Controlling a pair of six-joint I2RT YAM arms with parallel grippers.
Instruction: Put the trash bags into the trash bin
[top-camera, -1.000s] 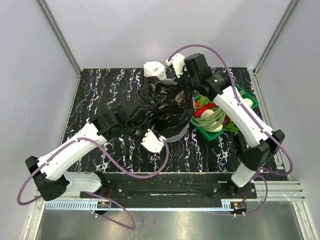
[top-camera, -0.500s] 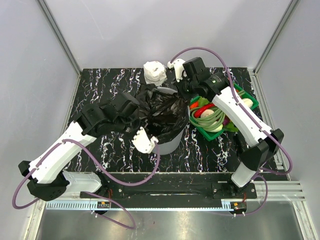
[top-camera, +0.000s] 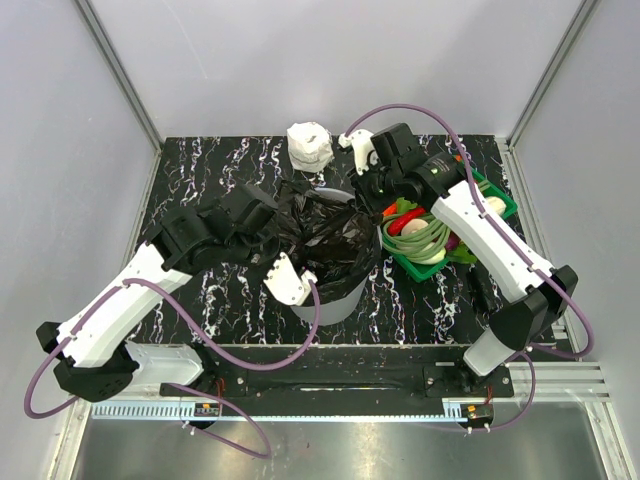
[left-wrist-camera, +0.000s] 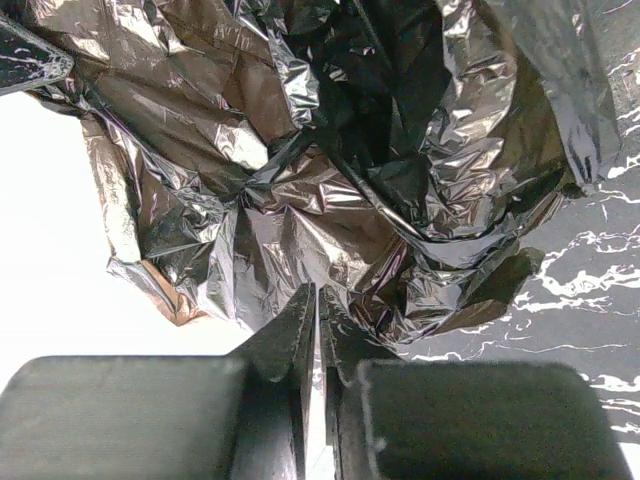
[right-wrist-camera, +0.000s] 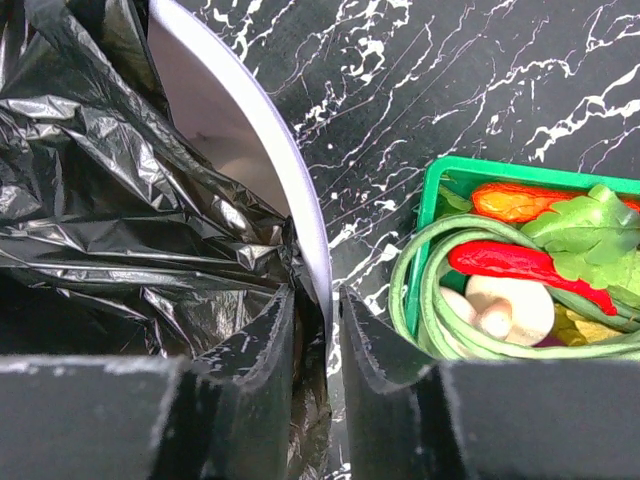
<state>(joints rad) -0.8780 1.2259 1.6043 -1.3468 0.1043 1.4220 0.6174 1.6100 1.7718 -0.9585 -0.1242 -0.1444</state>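
Lying between grey walls, the marbled counter held the trash bin, mostly hidden by trash bags; left gripper pressed together, right gripper spread astride its rim.

We count one black trash bag, one grey bin, one green basket of vegetables and one white roll.

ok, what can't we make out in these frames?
Left wrist: left gripper tips meet at the trash bag's edge; whether film is pinched is unclear. White area at left is blown out.
Top view: bag covers the trash bin's inside; left gripper tips vanish against black film.
Right wrist: right gripper fingers block where the bag meets the rim.
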